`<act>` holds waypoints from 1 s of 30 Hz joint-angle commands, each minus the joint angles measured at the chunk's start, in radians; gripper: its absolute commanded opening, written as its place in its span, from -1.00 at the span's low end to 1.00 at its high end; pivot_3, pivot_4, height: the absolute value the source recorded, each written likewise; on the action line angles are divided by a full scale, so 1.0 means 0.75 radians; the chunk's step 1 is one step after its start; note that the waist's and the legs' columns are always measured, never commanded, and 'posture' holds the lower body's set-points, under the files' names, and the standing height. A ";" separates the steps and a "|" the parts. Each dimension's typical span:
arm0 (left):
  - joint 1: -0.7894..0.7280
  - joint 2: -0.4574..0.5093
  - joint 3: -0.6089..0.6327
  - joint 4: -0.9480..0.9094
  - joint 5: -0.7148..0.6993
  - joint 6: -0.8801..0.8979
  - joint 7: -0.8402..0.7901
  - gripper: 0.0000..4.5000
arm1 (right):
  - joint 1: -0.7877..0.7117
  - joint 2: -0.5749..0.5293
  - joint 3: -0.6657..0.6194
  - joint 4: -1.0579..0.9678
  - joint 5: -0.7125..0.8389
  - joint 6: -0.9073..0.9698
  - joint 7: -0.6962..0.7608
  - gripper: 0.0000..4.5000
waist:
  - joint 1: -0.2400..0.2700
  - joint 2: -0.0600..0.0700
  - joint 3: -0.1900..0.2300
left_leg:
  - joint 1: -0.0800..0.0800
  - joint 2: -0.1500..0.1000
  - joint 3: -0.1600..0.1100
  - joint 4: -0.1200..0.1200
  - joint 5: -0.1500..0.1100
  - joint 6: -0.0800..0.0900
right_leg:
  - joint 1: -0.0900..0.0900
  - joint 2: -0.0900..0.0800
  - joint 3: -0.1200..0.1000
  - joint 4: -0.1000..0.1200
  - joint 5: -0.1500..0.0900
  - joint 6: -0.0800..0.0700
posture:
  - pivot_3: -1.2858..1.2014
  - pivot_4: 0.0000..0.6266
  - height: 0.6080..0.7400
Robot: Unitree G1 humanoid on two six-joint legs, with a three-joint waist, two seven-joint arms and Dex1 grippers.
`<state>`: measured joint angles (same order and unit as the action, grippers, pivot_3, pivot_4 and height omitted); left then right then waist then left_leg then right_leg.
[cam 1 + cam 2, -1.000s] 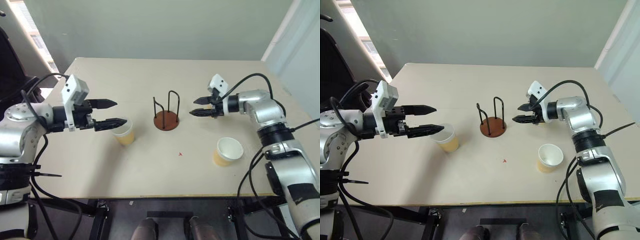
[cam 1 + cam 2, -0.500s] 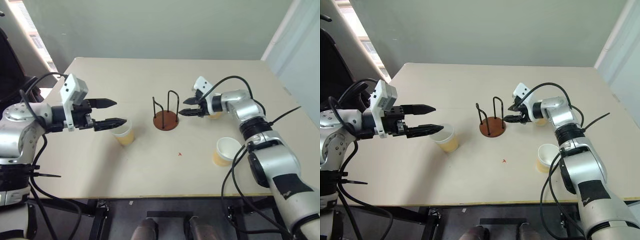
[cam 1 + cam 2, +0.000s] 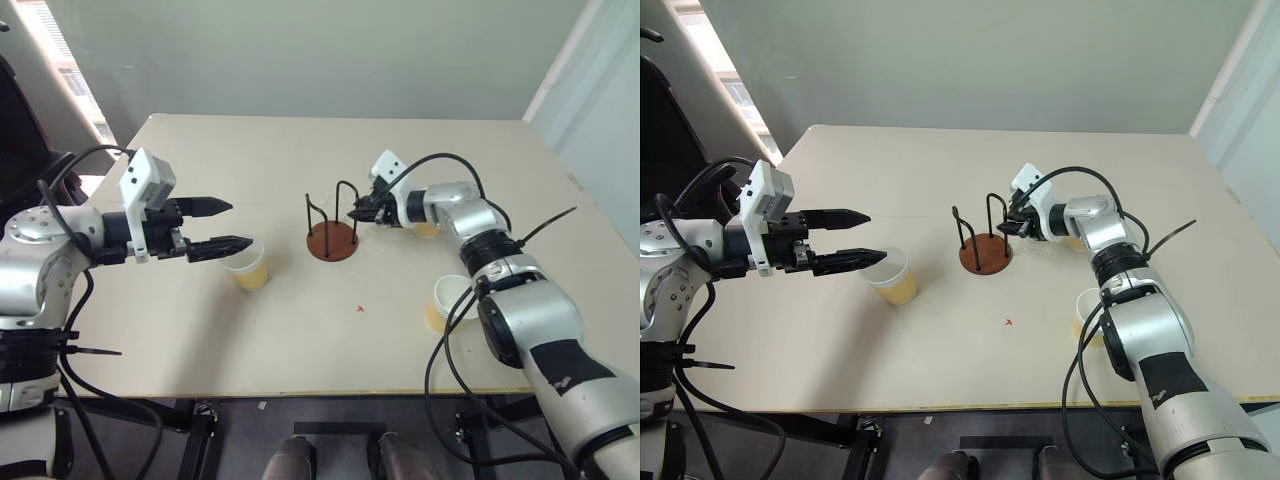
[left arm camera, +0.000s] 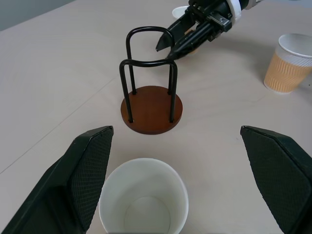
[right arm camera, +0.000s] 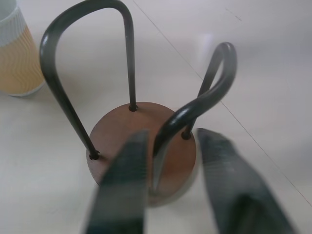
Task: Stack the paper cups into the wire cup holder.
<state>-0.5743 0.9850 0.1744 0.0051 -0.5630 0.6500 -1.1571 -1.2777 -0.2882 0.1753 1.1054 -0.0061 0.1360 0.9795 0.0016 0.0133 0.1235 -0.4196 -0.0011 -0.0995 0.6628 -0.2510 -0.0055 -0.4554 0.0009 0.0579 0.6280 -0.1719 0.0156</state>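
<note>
Two fingers of the right gripper (image 5: pixel 168 183) sat around one loop of the holder (image 3: pixel 332 240), narrowly apart, not yet pinching.

The right gripper (image 3: pixel 356 213) is now further left in the head views than a second ago, at the right-hand loop of the wire cup holder (image 3: pixel 332 240), where before it hung well to the holder's right. Its fingers (image 5: pixel 123 187) have narrowed and now straddle that wire loop with a small gap on each side. With the arm swung across, a paper cup (image 3: pixel 429 229) behind its wrist peeks out, and the front right cup (image 3: pixel 441 303) is now partly covered by the forearm.
</note>
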 commanded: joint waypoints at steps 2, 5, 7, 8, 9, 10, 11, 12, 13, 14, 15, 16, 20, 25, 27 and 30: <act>0.004 0.021 0.045 -0.025 -0.004 -0.032 -0.009 1.00 | -0.029 -0.028 -0.040 -0.025 0.002 0.000 0.015 -0.99 | 0.000 0.000 0.000 | 0.000 0.000 0.000 0.000 0.000 0.000 | 0.000 0.000 0.000 0.000 0.000 0.000 | 0.03 -0.52 1.00; 0.007 0.022 0.032 -0.027 -0.002 -0.042 -0.023 1.00 | -0.005 -0.057 -0.047 -0.075 0.014 0.035 0.062 -0.99 | 0.004 0.000 0.000 | 0.000 0.000 -0.001 0.000 0.000 -0.001 | 0.000 0.000 -0.001 0.000 0.000 0.000 | 0.03 -0.52 1.00; 0.006 0.017 0.022 -0.030 -0.002 -0.046 -0.034 1.00 | 0.021 -0.087 -0.042 -0.139 0.018 0.065 0.102 -0.99 | 0.005 0.000 0.000 | 0.000 0.000 -0.001 0.000 0.000 -0.001 | 0.000 0.000 -0.001 0.000 0.000 0.000 | 0.03 -0.52 1.00; 0.007 0.016 0.017 -0.034 -0.004 -0.045 -0.041 1.00 | 0.038 -0.105 -0.036 -0.184 0.018 0.082 0.122 -0.99 | 0.006 0.000 0.000 | 0.000 0.000 -0.001 0.000 0.000 -0.001 | 0.000 0.000 -0.001 0.000 0.000 0.000 | 0.03 -0.52 1.00; 0.006 0.013 0.012 -0.038 -0.010 -0.041 -0.053 1.00 | 0.063 -0.129 -0.023 -0.249 0.009 0.097 0.141 -0.99 | 0.007 0.000 0.000 | 0.000 0.000 -0.001 0.000 0.000 -0.001 | 0.000 0.000 -0.001 0.000 0.000 0.000 | 0.03 -0.52 1.00; 0.006 0.013 0.008 -0.044 -0.019 -0.034 -0.066 1.00 | 0.092 -0.154 -0.010 -0.324 0.002 0.115 0.161 -0.99 | 0.007 0.000 0.000 | -0.001 0.000 -0.001 0.000 0.000 -0.001 | 0.000 0.000 -0.001 0.000 0.000 0.000 | 0.03 -0.52 1.00; 0.009 0.016 0.001 -0.055 -0.033 -0.025 -0.093 1.00 | 0.134 -0.182 0.000 -0.429 0.006 0.154 0.194 -0.99 | 0.008 0.000 0.000 | -0.001 0.000 0.000 0.000 0.000 -0.002 | 0.000 0.000 -0.001 0.000 0.000 0.000 | 0.03 -0.52 1.00; 0.012 0.020 -0.004 -0.067 -0.045 -0.017 -0.118 1.00 | 0.176 -0.209 0.009 -0.536 0.014 0.199 0.225 -0.99 | 0.007 0.000 0.000 | -0.001 0.000 0.000 0.000 0.001 -0.004 | 0.000 0.000 -0.001 -0.001 0.000 0.000 | 0.03 -0.52 1.00; 0.015 0.024 -0.009 -0.077 -0.052 -0.014 -0.141 1.00 | 0.215 -0.233 0.015 -0.634 0.024 0.245 0.253 -0.99 | 0.007 0.000 0.000 | -0.001 0.000 0.000 0.001 0.003 -0.007 | 0.001 0.000 -0.001 0.000 0.000 0.000 | 0.03 -0.52 1.00; 0.018 0.028 -0.014 -0.086 -0.058 -0.013 -0.162 1.00 | 0.253 -0.256 0.020 -0.730 0.035 0.292 0.278 -0.99 | 0.007 0.000 0.000 | -0.001 0.000 0.000 0.001 0.007 -0.014 | 0.001 0.000 -0.001 -0.001 0.000 0.000 | 0.03 -0.52 1.00; 0.021 0.033 -0.029 -0.100 -0.065 -0.009 -0.191 1.00 | 0.310 -0.292 0.027 -0.864 0.054 0.359 0.314 -0.99 | 0.006 0.000 0.000 | -0.001 0.000 0.000 0.000 0.007 -0.015 | 0.001 0.000 -0.001 -0.001 0.000 0.000 | 0.03 -0.52 1.00; 0.025 0.037 -0.045 -0.112 -0.066 -0.011 -0.216 1.00 | 0.358 -0.323 0.033 -0.977 0.069 0.416 0.342 -0.99 | 0.005 0.000 0.000 | -0.001 0.000 0.000 0.001 0.006 -0.015 | 0.001 0.000 -0.001 -0.001 0.000 0.000 | 0.03 -0.52 1.00; 0.021 0.027 -0.100 -0.125 -0.060 -0.018 -0.271 1.00 | 0.501 -0.390 0.047 -1.309 0.130 0.619 0.370 -0.99 | 0.004 0.000 0.000 | 0.000 0.001 0.000 0.001 0.007 -0.015 | 0.001 0.001 -0.001 -0.001 0.000 0.000 | 0.03 -0.52 1.00; -0.022 -0.020 -0.153 -0.131 -0.088 0.014 -0.298 1.00 | 0.630 -0.409 0.091 -1.506 0.145 0.716 0.335 -0.99 | -0.007 -0.001 0.000 | 0.002 0.002 0.000 0.002 0.004 -0.002 | 0.002 0.001 -0.001 0.002 0.001 -0.001 | 0.03 -0.52 1.00; -0.028 -0.023 -0.172 -0.141 -0.090 0.024 -0.322 1.00 | 0.657 -0.431 0.106 -1.531 0.139 0.713 0.332 -0.99 | -0.008 -0.001 0.000 | 0.002 0.002 0.000 0.002 0.006 0.000 | 0.002 0.001 -0.001 0.002 0.004 -0.001 | 0.03 -0.52 1.00; -0.034 -0.018 -0.209 -0.153 -0.085 0.029 -0.364 1.00 | 0.674 -0.452 0.122 -1.535 0.139 0.697 0.328 -0.99 | -0.008 -0.001 0.000 | 0.003 0.002 0.000 0.002 0.009 0.001 | 0.003 0.001 -0.001 0.001 0.004 -0.005 | 0.03 -0.52 1.00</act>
<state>-0.5742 0.9615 0.0168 -0.0818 -0.6098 0.6655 -1.4096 -0.7769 -0.6098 0.2477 -0.0195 0.0953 0.6649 1.2267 -0.0045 0.0127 0.1232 -0.4173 0.0000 -0.0998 0.6648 -0.2434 -0.0043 -0.4526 0.0017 0.0571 0.6289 -0.1689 0.0104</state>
